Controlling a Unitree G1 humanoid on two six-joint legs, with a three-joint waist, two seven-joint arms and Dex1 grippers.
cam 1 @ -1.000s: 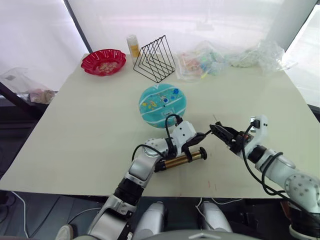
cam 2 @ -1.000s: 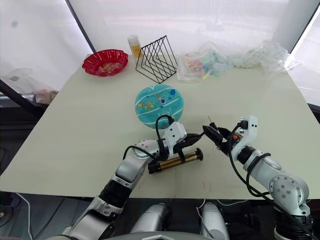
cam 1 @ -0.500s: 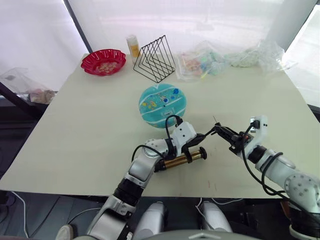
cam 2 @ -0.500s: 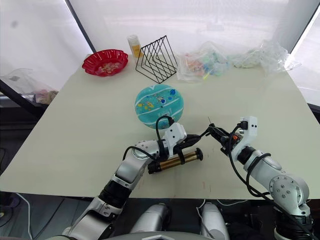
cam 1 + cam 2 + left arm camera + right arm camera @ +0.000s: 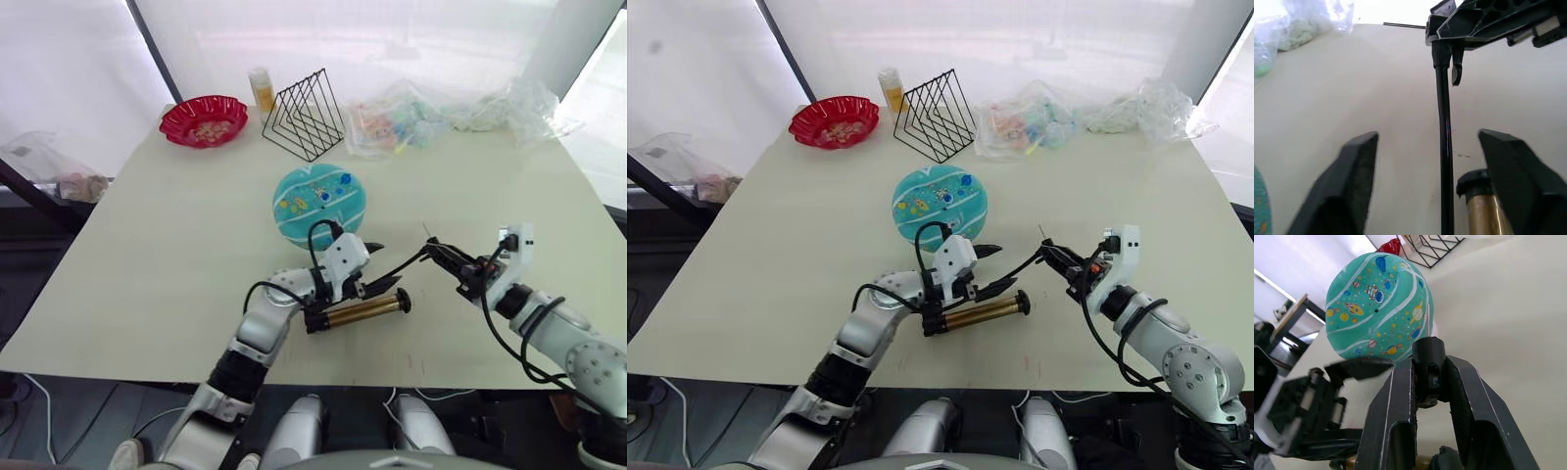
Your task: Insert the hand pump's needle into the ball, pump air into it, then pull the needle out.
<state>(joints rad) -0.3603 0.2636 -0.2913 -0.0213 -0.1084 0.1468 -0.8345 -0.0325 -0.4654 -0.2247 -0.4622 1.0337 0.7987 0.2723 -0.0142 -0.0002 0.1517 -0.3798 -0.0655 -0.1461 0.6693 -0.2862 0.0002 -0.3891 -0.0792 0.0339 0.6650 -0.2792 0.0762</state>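
The teal ball (image 5: 319,201) with white stripes and cartoon prints rests mid-table, and it stands just beyond the fingers in the right wrist view (image 5: 1381,308). The brass hand pump (image 5: 364,311) lies on the table in front of it. Its thin black hose (image 5: 407,262) runs to my right gripper (image 5: 441,257), which is shut on the needle's black fitting (image 5: 1426,369). The thin needle (image 5: 1403,25) sticks out past the fingers, short of the ball. My left gripper (image 5: 377,267) is open, astride the hose (image 5: 1444,122) just above the pump.
At the table's back stand a red bowl (image 5: 204,120), a yellow bottle (image 5: 261,90) and a black wire rack (image 5: 304,116). Clear plastic bags (image 5: 411,117) lie at the back right. The table's front edge runs close below the pump.
My right gripper has shut on the needle's fitting. My left gripper has opened, let go of the hose and drawn back a little toward the left.
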